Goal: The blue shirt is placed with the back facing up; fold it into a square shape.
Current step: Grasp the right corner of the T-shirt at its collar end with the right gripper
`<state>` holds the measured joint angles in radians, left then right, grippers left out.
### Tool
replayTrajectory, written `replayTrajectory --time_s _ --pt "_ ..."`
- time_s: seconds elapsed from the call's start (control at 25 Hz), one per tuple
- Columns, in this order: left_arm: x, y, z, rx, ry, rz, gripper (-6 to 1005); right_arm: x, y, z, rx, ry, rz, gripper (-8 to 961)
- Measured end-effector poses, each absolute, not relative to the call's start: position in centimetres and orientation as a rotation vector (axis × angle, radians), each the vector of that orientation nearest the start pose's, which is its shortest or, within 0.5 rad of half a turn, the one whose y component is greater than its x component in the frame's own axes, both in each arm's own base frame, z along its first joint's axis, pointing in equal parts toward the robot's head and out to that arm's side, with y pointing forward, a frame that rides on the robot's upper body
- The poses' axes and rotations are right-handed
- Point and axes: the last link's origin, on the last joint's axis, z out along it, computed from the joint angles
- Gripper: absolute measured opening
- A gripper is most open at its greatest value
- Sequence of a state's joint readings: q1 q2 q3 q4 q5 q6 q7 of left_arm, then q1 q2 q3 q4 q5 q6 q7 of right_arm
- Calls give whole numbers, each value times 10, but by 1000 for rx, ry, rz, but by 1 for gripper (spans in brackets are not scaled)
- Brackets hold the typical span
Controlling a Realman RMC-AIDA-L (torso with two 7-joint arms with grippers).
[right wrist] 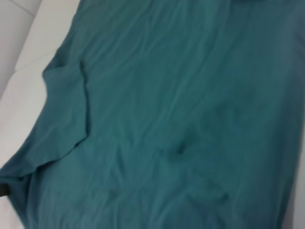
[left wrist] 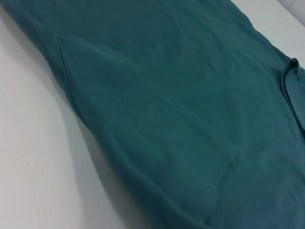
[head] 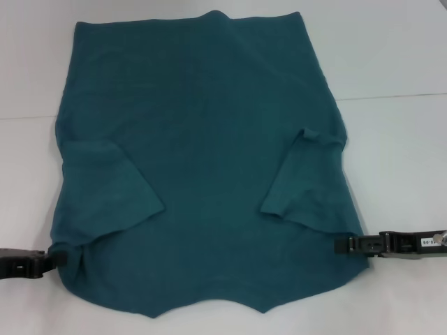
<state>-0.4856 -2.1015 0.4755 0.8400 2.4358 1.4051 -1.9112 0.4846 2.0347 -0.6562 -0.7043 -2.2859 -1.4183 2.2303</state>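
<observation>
1. Teal-blue fabric filled most of the head view: the blue shirt [head: 209, 160] lay spread flat on the white table [head: 398, 63], plain side up, with no lettering visible.

2. Progress: both short sleeves lay turned inward over the body, the left sleeve [head: 105, 188] and the right sleeve [head: 297, 174] each pointing toward the middle. This first narrowing step appeared done. The lengthwise folds that would shorten the shirt into a square appeared still to come, since the body lay at full length.

3. Orientation: the long axis ran from the near edge of the table to the far edge. One end lay nearest the robot with a shallow notch in its outline; the opposite end lay far from it. Which end was the collar could not be told with certainty.

4. The left gripper [head: 59, 258] sat at the shirt's near left edge, and the right gripper [head: 346, 244] at its near right edge, both low at table level. Each touched the cloth margin. The left fingers were closed on fabric, but whether the right fingers were closed on it or merely beside it could not be told.

5. Both wrist views showed only smooth, lightly creased cloth and bare table.
</observation>
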Motion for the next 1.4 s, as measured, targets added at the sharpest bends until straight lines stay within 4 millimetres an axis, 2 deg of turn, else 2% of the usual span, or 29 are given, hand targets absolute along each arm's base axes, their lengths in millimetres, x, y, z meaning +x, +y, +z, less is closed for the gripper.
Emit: replayTrajectory --time_s 0.36,0.92,1.4 --pt "-336 326 31 -2315 -1350 -284 29 314 320 18 -2311 1751 496 869" --pt "-335 328 30 -2315 -1341 -287 28 313 315 7 -2323 1795 493 869" --pt "-335 329 31 -2309 -1337 -288 29 317 313 3 -2250 1809 582 868"
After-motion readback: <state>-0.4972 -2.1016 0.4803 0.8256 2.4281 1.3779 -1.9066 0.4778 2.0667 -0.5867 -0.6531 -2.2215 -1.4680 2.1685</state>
